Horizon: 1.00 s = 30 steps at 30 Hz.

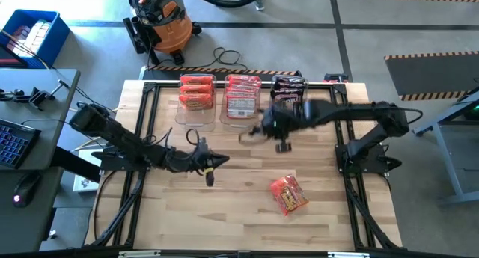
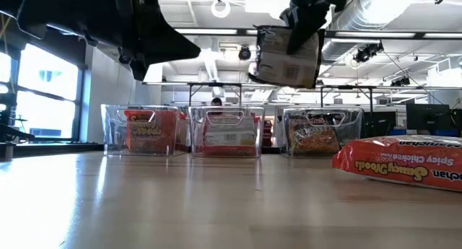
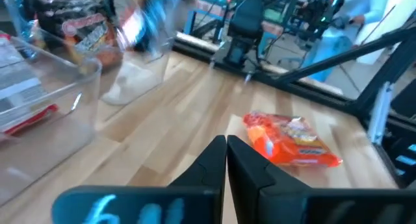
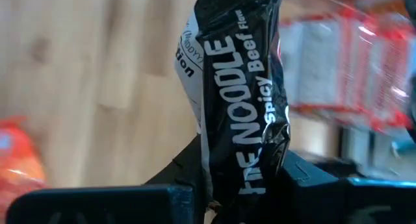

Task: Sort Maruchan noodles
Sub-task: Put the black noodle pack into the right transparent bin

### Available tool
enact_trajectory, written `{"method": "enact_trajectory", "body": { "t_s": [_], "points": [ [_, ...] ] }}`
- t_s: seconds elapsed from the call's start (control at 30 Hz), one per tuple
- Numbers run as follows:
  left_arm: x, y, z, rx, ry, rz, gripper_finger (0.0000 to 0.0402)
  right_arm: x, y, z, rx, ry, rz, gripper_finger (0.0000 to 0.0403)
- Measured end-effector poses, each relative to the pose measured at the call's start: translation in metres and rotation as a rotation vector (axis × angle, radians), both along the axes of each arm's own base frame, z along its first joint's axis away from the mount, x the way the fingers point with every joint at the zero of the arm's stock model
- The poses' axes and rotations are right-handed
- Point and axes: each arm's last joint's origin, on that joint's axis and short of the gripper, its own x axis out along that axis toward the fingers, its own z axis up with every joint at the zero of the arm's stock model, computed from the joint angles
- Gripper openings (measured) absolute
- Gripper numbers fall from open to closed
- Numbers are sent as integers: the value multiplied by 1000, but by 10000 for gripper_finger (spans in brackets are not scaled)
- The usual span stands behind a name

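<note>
My right gripper (image 1: 279, 131) is shut on a black Maruchan packet (image 2: 287, 58) in the air in front of the right-hand clear bin (image 1: 289, 90). The packet reads "Spicy Beef" in the right wrist view (image 4: 237, 87). Three clear bins stand along the far edge: orange packets in the left bin (image 2: 141, 130), red-and-white ones in the middle bin (image 2: 225, 131), dark ones in the right bin (image 2: 321, 131). An orange-red packet (image 1: 288, 194) lies flat on the table near the right. My left gripper (image 1: 212, 168) is shut and empty at mid-table left. My right gripper pinches one end of the black packet (image 4: 244, 178) between its two fingers (image 4: 188, 165), which stand on the packet's two flat faces. The fingers come from above, pointing down. The packet hangs below them, clear of the table and higher than the bins' rims.
The orange-red packet also shows in the low view (image 2: 401, 162) and the left wrist view (image 3: 289, 141). Bare wood lies between it and the bins. An orange shop vacuum (image 1: 161, 19) stands on the floor beyond the far edge. A desk with a keyboard (image 1: 15, 142) is at the left.
</note>
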Motion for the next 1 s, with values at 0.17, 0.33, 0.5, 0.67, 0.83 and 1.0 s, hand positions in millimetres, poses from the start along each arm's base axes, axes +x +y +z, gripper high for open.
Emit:
{"method": "enact_trajectory", "body": {
  "t_s": [0.17,0.33,0.5,0.67,0.83,1.0],
  "points": [
    [2,6,-1,-7,7,-13,1,-17,-50,16,-21,88,-81,80],
    [2,7,-2,10,13,-15,2,-33,-89,6,23,158,-166,80],
    [2,8,-1,11,11,-9,3,-41,-106,2,85,142,-288,80],
    [2,9,-2,53,17,25,17,-41,-93,8,164,92,-251,80],
    [3,8,-3,49,22,1,60,-33,-60,14,171,62,-114,80],
    [3,5,-3,29,21,-81,104,-20,-11,16,154,43,85,80]
  ]
}}
